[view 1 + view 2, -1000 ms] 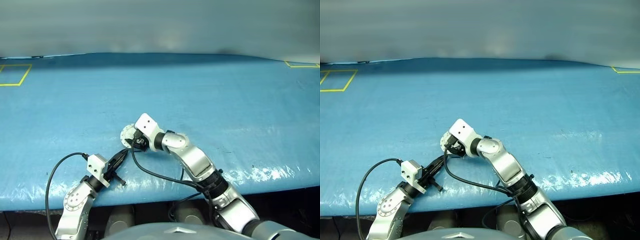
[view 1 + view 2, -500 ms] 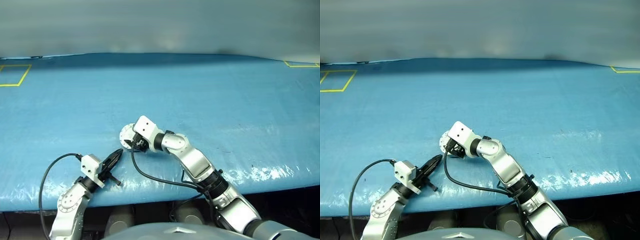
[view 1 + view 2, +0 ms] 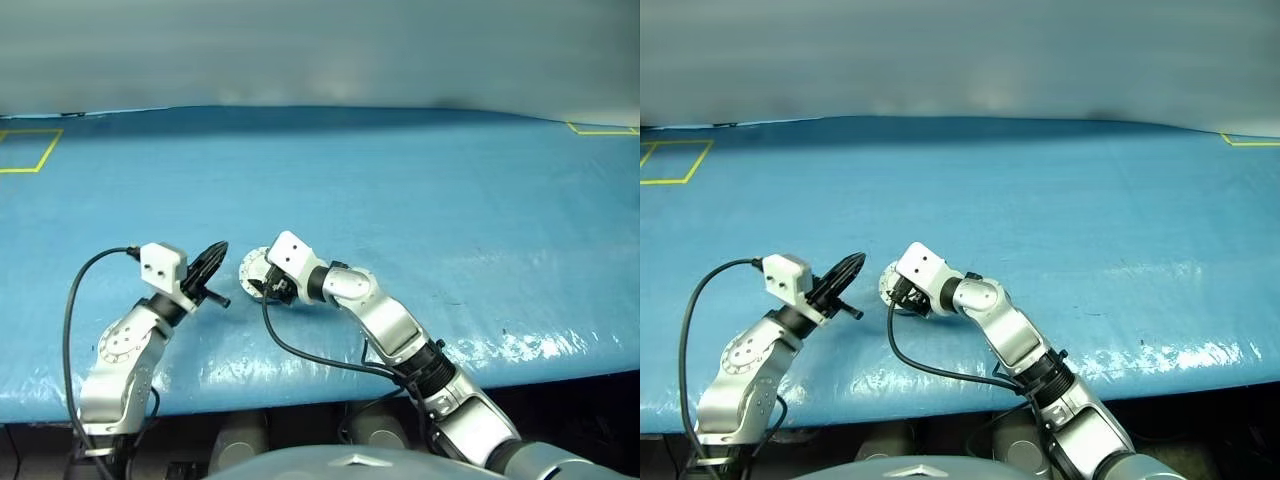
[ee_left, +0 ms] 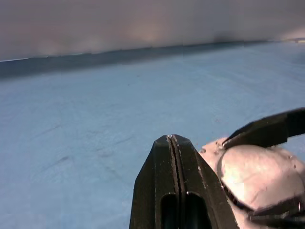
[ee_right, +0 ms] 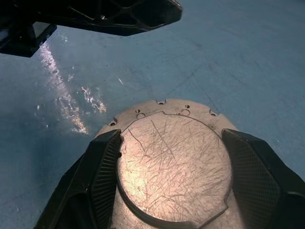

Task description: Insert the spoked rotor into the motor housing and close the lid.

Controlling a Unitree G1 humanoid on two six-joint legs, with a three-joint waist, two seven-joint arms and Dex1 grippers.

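Since a second ago, left pincer, fingers pressed shut and empty, has risen from close by the near-left side to hover just at nine o'clock of the motor housing. Right pincer grips that housing across its width, jaws wide. Right wrist view shows the scratched lid lying closed, so the task looks nearly done; releasing would come next.

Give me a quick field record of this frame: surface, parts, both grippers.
surface: blue table cover, yellow tape corners at far edges
motor housing: on the cover, lid closed on top, notched rim showing
right gripper: fingers either side of the housing, gripping it
left gripper: shut, empty, raised above the cover beside the housing
spoked rotor: not visible outside the housing
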